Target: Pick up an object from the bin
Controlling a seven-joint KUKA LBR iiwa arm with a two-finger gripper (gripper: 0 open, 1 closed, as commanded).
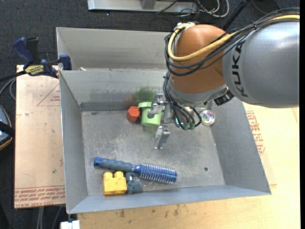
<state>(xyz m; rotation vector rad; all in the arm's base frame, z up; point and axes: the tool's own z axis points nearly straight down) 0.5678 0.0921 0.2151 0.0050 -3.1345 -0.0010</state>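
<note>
Arm enters from the right, orange wrist cover and cables over the rear right part of the bin [71,142]. Gripper [160,133] hangs low near the middle of the bin floor; whether the claw is apart or together cannot be told from this angle. Nearest thing: a light green block [148,115], near the back wall, just beside the gripper's metal parts and partly overlapped by them. A small orange block [133,113] lies just left of the green one. Well apart, along the front: a blue hairbrush [140,170], bristle head to the right, with a yellow toy brick [114,183] just beneath its handle
</note>
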